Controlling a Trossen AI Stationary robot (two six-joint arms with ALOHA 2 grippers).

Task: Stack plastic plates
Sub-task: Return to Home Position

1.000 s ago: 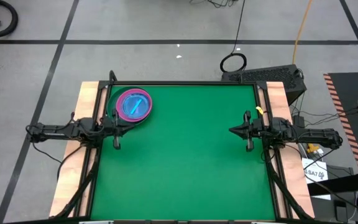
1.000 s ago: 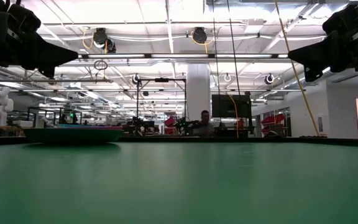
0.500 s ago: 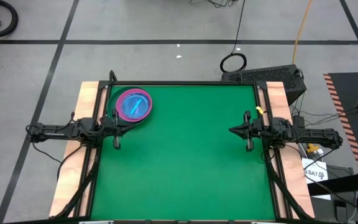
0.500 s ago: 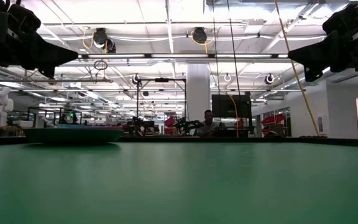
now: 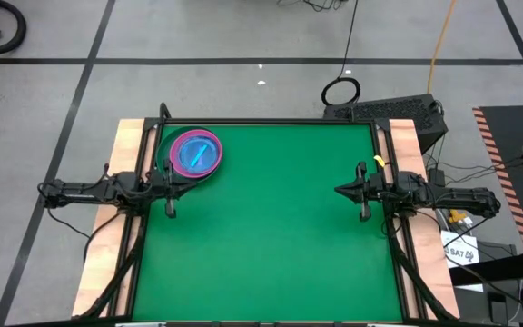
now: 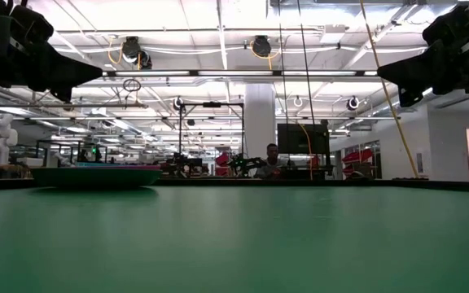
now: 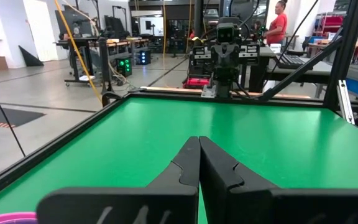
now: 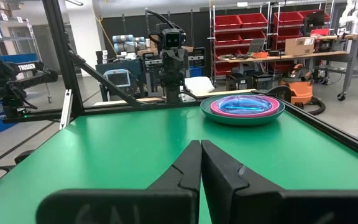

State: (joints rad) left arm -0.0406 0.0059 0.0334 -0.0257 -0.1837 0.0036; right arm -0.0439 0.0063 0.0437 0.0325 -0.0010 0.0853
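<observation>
One stack of plastic plates (image 5: 195, 153) was counted on one green surface (image 5: 271, 245); three colours were made out in it, dark green at the bottom, pink and cyan, but the plates in it could not be counted singly. Two arms were counted, the left arm (image 5: 84, 191) and the right arm (image 5: 452, 197), each fitted with one end effector: the left end effector (image 7: 199, 146) and the right end effector (image 8: 201, 149). One person (image 6: 271, 156) was made out in the low view, and one person in a red top (image 7: 279, 25) in the left wrist view.

plates (image 5: 195, 153) stacked on table (image 5: 271, 245), far-left corner; left gripper (image 7: 199, 143) — just beside
</observation>
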